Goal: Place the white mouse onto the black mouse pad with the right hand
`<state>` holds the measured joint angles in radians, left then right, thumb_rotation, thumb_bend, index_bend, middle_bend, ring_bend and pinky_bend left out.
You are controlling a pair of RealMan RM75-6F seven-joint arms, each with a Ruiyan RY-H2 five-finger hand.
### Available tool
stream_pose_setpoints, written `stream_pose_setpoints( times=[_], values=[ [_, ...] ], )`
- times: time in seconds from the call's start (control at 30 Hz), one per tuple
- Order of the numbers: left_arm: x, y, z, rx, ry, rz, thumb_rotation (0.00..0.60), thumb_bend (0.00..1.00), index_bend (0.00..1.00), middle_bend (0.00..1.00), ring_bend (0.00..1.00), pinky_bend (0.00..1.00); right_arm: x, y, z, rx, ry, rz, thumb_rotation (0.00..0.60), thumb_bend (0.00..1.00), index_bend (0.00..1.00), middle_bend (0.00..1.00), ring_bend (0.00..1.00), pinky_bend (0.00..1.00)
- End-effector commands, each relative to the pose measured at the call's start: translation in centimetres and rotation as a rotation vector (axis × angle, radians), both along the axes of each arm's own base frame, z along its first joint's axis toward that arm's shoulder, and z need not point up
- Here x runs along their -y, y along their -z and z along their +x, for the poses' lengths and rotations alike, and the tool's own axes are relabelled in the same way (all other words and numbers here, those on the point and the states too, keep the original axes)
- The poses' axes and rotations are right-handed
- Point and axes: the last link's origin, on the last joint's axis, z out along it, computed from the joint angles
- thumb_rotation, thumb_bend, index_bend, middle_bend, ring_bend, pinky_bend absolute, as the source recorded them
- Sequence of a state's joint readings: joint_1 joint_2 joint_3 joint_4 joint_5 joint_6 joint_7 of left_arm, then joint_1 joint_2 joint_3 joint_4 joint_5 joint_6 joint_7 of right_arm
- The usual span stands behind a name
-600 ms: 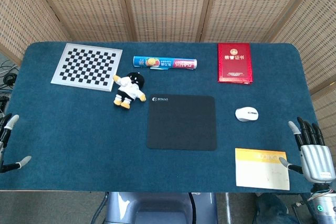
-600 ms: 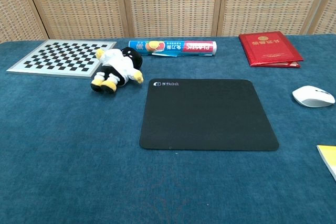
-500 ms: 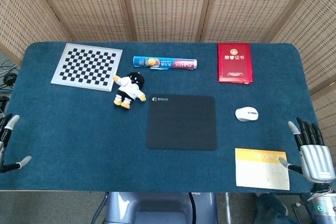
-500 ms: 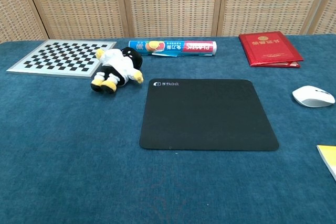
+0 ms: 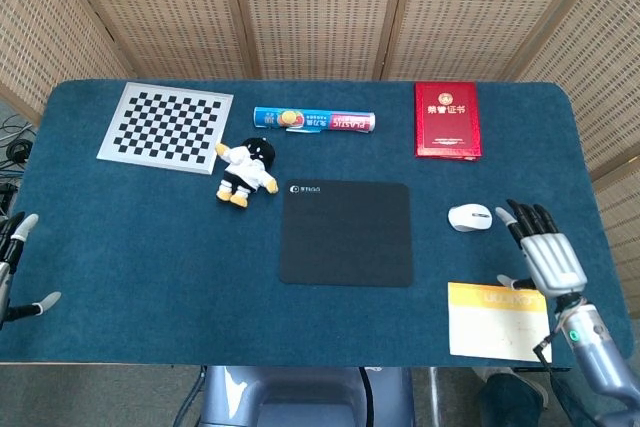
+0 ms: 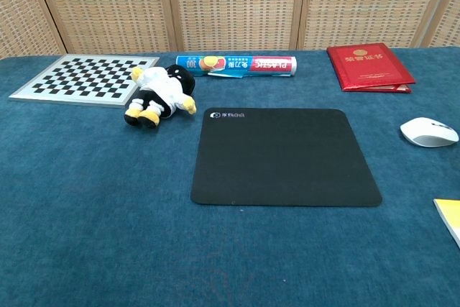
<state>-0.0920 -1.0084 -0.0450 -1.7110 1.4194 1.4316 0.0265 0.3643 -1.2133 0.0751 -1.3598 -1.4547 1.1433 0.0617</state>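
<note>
The white mouse lies on the blue cloth to the right of the black mouse pad, apart from it. My right hand hovers just right of the mouse, fingers spread and empty, not touching it. At the left table edge my left hand shows only in part, fingers apart and holding nothing. Neither hand shows in the chest view.
A yellow booklet lies at the front right, under my right wrist. A red certificate book sits at the back right. A plastic wrap box, a plush doll and a checkerboard are at the back left.
My right hand has moved in from the right table edge toward the mouse, forward and to the left. The mouse and the left hand have stayed put.
</note>
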Motion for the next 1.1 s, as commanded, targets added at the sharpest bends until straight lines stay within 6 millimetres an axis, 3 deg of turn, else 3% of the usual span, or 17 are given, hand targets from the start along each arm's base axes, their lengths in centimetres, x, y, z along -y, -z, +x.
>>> stream_pose_setpoints(
  times=[0.03, 0.17, 0.37, 0.73, 0.93, 1.1],
  values=[
    [-0.6, 0.1, -0.3, -0.01, -0.024, 0.006, 0.6, 0.0, 0.0, 0.0, 0.0, 0.0, 6.9, 1.8, 0.6, -0.026, 0.048, 0.069, 0.6, 0.0, 0.06, 0.04, 0.0, 0.0],
    [-0.9, 0.4, -0.5, -0.021, -0.041, 0.008, 0.6, 0.0, 0.0, 0.0, 0.0, 0.0, 9.7, 3.4, 0.4, -0.055, 0.091, 0.092, 0.6, 0.0, 0.08, 0.07, 0.0, 0.02],
    [-1.6, 0.8, -1.1, -0.036, -0.074, 0.004, 0.6, 0.0, 0.0, 0.0, 0.0, 0.0, 11.9, 4.7, 0.1, -0.105, 0.119, 0.118, 0.6, 0.0, 0.11, 0.11, 0.0, 0.07],
    [-2.5, 1.1, -1.9, -0.044, -0.12, -0.006, 0.6, 0.0, 0.0, 0.0, 0.0, 0.0, 12.1, 5.7, -0.4, -0.179, 0.113, 0.206, 0.6, 0.03, 0.12, 0.14, 0.02, 0.12],
    [-2.6, 1.3, -1.9, -0.048, -0.122, -0.009, 0.6, 0.0, 0.0, 0.0, 0.0, 0.0, 13.1, 6.6, -1.0, -0.206, 0.136, 0.206, 0.6, 0.06, 0.18, 0.18, 0.06, 0.15],
    [-2.6, 1.2, -2.0, -0.046, -0.126, -0.003, 0.6, 0.0, 0.0, 0.0, 0.0, 0.0, 13.7, 7.1, -1.3, -0.217, 0.144, 0.205, 0.6, 0.19, 0.28, 0.3, 0.18, 0.26]
  ],
)
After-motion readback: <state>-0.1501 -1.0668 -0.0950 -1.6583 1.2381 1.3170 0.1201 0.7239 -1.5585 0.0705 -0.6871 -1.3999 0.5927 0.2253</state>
